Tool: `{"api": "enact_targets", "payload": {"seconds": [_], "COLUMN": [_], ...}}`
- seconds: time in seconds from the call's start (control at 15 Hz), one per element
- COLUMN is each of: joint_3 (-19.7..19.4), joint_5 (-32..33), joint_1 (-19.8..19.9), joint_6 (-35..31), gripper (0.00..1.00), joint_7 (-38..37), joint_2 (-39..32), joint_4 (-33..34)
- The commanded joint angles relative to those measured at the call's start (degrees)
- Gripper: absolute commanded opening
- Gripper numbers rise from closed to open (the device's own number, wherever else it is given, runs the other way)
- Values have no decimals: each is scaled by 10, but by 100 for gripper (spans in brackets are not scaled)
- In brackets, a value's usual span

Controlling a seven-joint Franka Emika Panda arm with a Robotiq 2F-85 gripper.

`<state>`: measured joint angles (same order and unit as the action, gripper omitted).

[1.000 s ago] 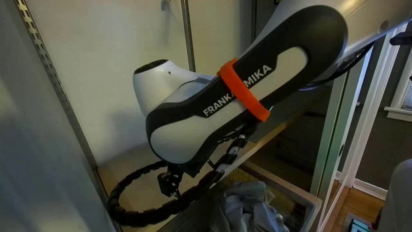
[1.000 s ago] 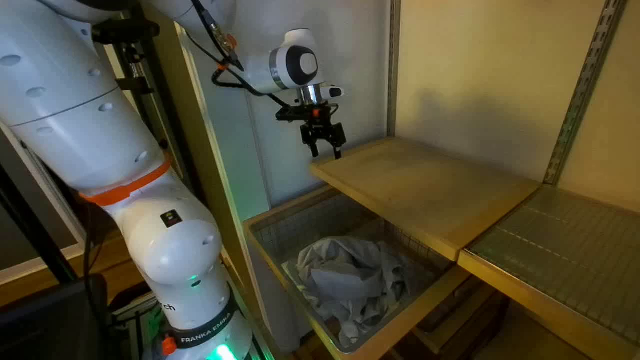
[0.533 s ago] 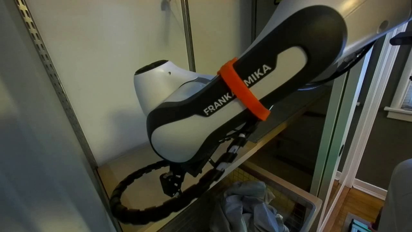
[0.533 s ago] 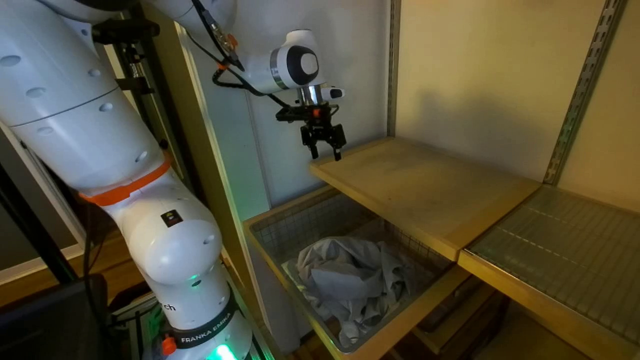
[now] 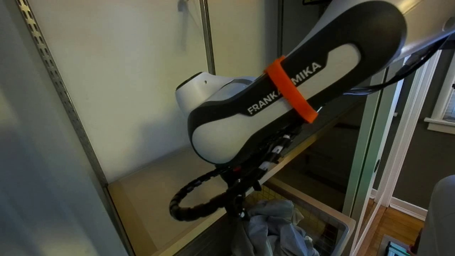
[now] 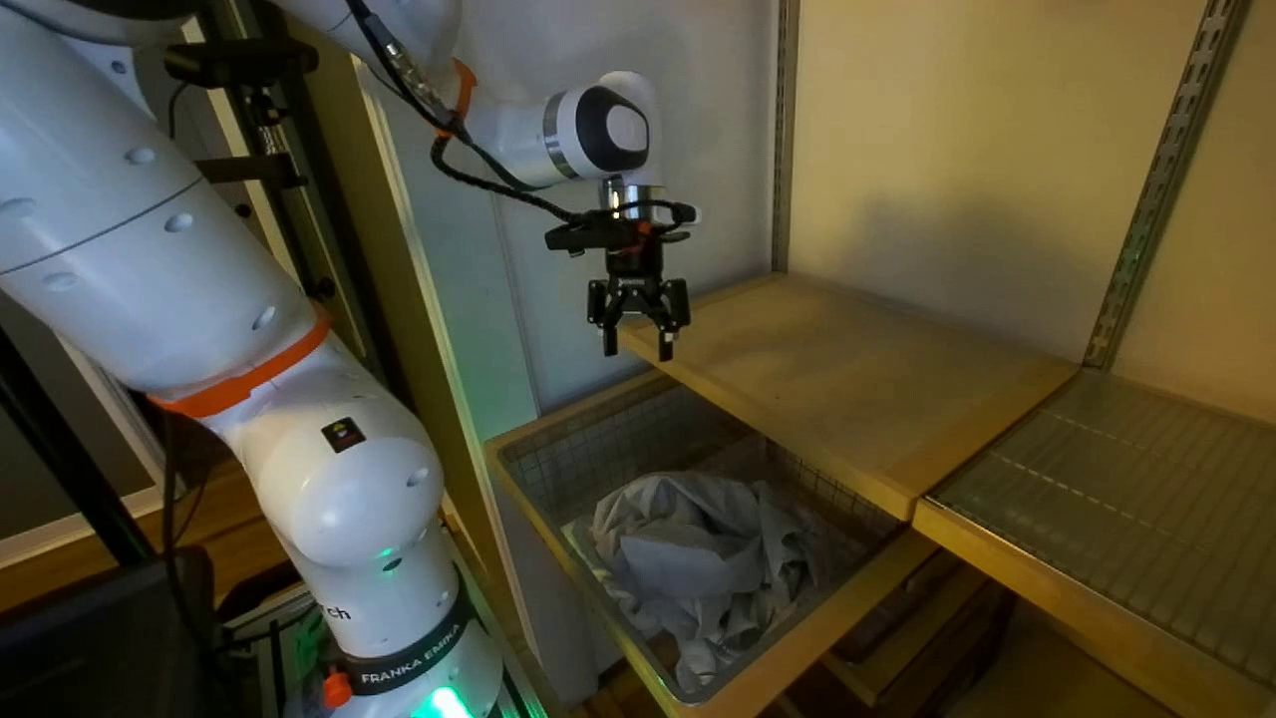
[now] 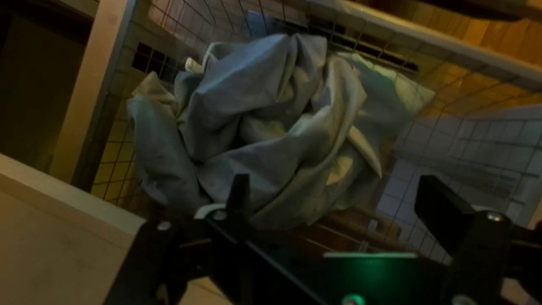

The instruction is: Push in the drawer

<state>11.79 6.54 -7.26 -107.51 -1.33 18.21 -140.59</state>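
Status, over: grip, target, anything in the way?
Narrow black fingers open, holding nothing. Rectangular tan wood-framed mesh drawer pulled out. Crumpled grey cloth inside; nothing visibly blocking.

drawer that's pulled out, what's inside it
A heap of crumpled grey cloth lies inside the drawer, with wire mesh showing beside it. Whatever may lie beneath the cloth is covered, and the beige board hides the drawer's back part.

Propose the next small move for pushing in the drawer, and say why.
Probably shift the fingers away from the beige board, past the front rim of the drawer. The drawer juts from under that board, and the fingers hang open higher up, inward of the rim, poorly placed to push.
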Motion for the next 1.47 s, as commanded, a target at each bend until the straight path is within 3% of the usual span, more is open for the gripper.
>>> {"api": "enact_targets", "payload": {"seconds": [0.0, 0.4, 0.53, 1.4], "joint_3": [-36, -74, -78, -139], "joint_5": [-9, -34, -27, 90], "joint_1": [-13, -23, -14, 86], "joint_6": [32, 35, 59, 80], "gripper": [100, 100, 100, 100], "joint_7": [80, 138, 130, 124], "joint_2": [81, 159, 124, 89], "joint_4": [-80, -216, -181, -181]}}
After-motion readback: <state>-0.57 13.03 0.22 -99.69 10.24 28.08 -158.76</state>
